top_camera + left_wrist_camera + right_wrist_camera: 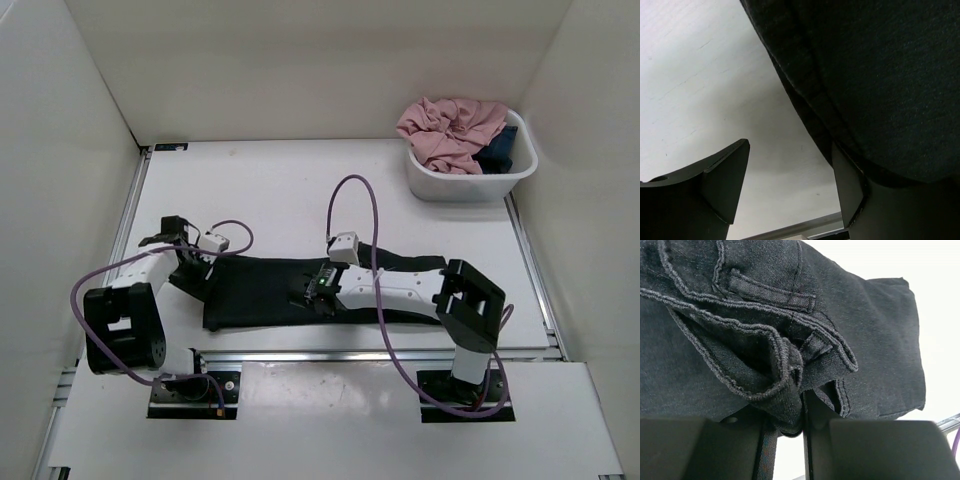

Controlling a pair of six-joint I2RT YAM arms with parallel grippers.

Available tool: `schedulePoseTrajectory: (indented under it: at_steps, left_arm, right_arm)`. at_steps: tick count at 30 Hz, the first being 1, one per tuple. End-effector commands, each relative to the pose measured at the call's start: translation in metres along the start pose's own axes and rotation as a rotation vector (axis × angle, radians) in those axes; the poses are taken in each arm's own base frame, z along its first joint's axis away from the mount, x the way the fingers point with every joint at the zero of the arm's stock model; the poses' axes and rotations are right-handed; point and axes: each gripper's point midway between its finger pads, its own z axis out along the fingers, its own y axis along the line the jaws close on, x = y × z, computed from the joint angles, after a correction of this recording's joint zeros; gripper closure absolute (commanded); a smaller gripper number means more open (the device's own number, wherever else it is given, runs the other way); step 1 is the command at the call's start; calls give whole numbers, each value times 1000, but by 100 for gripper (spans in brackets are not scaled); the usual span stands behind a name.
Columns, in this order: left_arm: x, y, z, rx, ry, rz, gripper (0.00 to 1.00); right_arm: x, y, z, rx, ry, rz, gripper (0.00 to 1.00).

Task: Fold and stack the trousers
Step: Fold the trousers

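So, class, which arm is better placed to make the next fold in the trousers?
Right, probably: the right gripper is shut on the trousers, while the left gripper is open at their edge, gripping nothing.

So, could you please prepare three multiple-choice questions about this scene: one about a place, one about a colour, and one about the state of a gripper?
1. Where on the table does the white tub stand?
A. near left corner
B. far right corner
C. the middle

2. What colour is the largest garment in the tub?
A. pink
B. green
C. yellow

3. The right gripper is:
A. open above the tub
B. shut on the trousers
C. open on bare table

Answers:
1 B, since the top view shows the tub close to the far and right walls.
2 A, since pink cloth is heaped above the tub's rim.
3 B, since the right wrist view shows its fingers pinching a fold of black cloth.
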Motion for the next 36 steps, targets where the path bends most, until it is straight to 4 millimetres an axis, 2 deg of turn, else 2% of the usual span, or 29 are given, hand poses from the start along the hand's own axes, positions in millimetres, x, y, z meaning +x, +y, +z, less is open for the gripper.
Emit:
schedulePoseTrajectory:
  at_steps: [1,5,7,11,14,16,17,18,19,21,22,24,25,26,28,29,30,31,32,33,34,36]
  left_arm:
    - [-8,8,0,-44,-21,-23,22]
    - [-7,9,0,-52,-16,-23,22]
    - [-7,9,0,-52,-16,-23,22]
    - [-5,8,4,-46,-7,-25,22]
    - [0,7,9,-35,24,-38,22]
    - [4,5,14,-27,35,-49,22]
    - [7,6,16,-30,53,-50,22]
    - [9,7,18,-41,56,-50,22]
    - [12,8,20,-43,72,-51,22]
    - [12,13,19,-68,76,-49,22]
    - [12,13,19,-68,76,-49,22]
    - [10,14,17,-75,66,-48,22]
    - [10,14,17,-75,66,-48,22]
    - [11,15,17,-84,72,-48,22]
    - [11,15,17,-84,72,-48,21]
    - [11,15,17,-84,72,-48,21]
    - [11,15,17,-84,72,-48,21]
    - [11,15,17,-84,72,-48,21]
    - [11,15,17,-84,72,-48,21]
    - [11,15,17,-84,72,-48,21]
    - [11,15,17,-84,72,-48,21]
    - [14,15,16,-88,87,-49,21]
  right_arm:
    - [6,25,-1,-44,34,60,92]
    - [9,61,-17,-166,3,-3,92]
    - [10,69,-29,-206,-19,-48,92]
    - [19,67,-36,-221,-30,-102,91]
    - [29,74,-42,-277,-37,-130,92]
    - [39,86,-47,-356,-15,-180,82]
    - [55,102,-52,-460,30,-271,72]
    - [59,108,-56,-507,43,-316,36]
    - [62,108,-58,-524,51,-355,24]
    - [48,105,-67,-540,31,-380,14]
    - [47,108,-77,-597,49,-403,14]
    - [29,104,-102,-696,30,-451,14]
    - [1,109,-126,-752,7,-403,14]
    - [-11,107,-137,-760,9,-368,12]
    - [-34,99,-151,-780,-33,-331,12]
    - [-39,91,-153,-786,-51,-309,15]
    - [-40,88,-146,-783,-51,-278,17]
    - [-48,90,-135,-786,-61,-204,25]
    - [-44,88,-129,-807,-31,-164,33]
    - [-18,87,-103,-767,46,-137,41]
    - [-17,79,-76,-715,104,-61,63]
    - [9,79,-39,-640,239,6,86]
